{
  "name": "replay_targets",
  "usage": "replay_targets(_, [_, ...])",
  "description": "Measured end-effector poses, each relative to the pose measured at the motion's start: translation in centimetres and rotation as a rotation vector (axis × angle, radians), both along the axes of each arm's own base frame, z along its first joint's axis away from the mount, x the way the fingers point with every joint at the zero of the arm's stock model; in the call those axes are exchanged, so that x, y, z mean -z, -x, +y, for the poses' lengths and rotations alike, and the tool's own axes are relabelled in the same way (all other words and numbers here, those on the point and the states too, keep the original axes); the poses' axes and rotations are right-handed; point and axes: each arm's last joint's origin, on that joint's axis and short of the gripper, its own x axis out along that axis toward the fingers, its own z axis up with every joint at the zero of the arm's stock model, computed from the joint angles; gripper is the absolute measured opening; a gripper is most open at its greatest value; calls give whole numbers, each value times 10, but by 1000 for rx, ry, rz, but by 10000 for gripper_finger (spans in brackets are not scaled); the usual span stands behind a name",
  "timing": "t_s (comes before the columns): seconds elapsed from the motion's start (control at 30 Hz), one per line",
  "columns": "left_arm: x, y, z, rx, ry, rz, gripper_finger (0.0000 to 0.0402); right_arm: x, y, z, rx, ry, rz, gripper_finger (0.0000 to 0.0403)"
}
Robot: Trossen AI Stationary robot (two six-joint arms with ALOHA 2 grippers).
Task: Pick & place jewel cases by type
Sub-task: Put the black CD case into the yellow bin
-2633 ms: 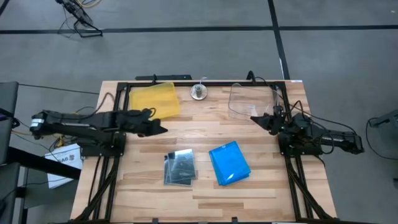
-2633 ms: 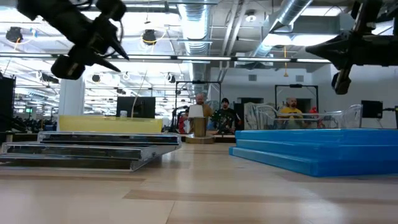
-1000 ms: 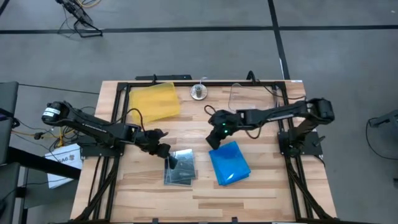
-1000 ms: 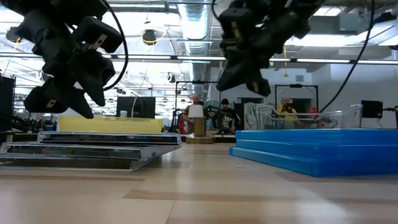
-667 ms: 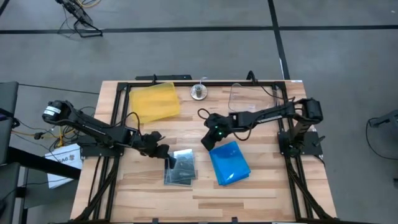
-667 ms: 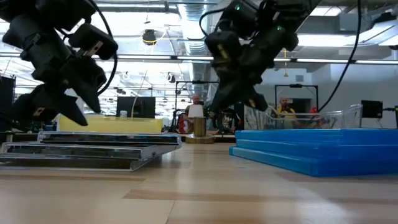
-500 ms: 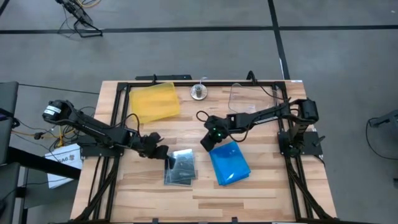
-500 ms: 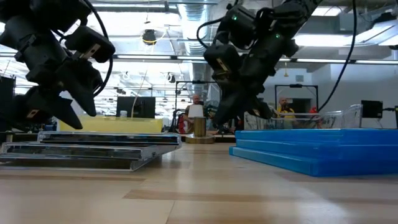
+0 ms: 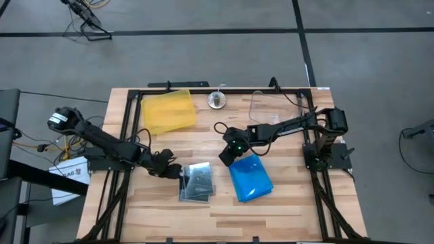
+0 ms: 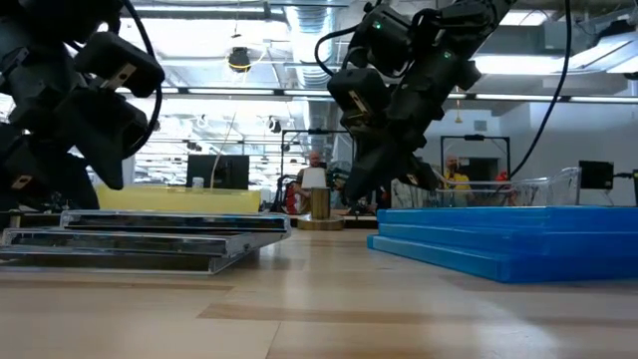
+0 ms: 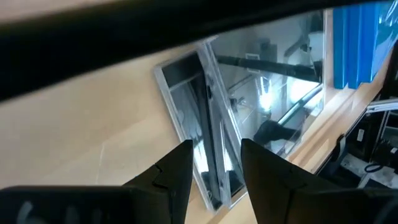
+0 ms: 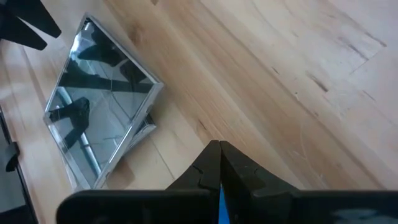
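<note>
A small stack of smoky grey jewel cases lies flat on the wooden table, left of centre. A stack of blue jewel cases lies flat to its right. My left gripper is open at the grey stack's left edge. In the left wrist view its fingers stand either side of that edge, and in the low view it hangs above the stack. My right gripper is shut, slanting down at the blue stack's far left corner, its tip over bare wood. My right gripper's shut fingers stand right at the blue stack's far left corner. I cannot tell whether they touch it. My left gripper touches nothing that I can see.
A yellow translucent tray sits at the far left of the table and a clear plastic bin at the far right. A small metal object stands between them. People show in the room beyond the table.
My left gripper has swung toward the table's near edge and down, along the grey stack's left side, and has rolled slightly. My right gripper has come down and toward the near left to the blue stack's corner, then held still. No case has moved.
</note>
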Motion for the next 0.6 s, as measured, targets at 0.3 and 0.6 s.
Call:
replay_targets(0.3, [1, 3, -5, -26, -2, 7, 128, 0, 0, 0, 1, 1, 0, 0])
replay_targets(0.6, [2, 5, -14, -39, 10, 15, 128, 0, 0, -1, 30, 23, 3, 0])
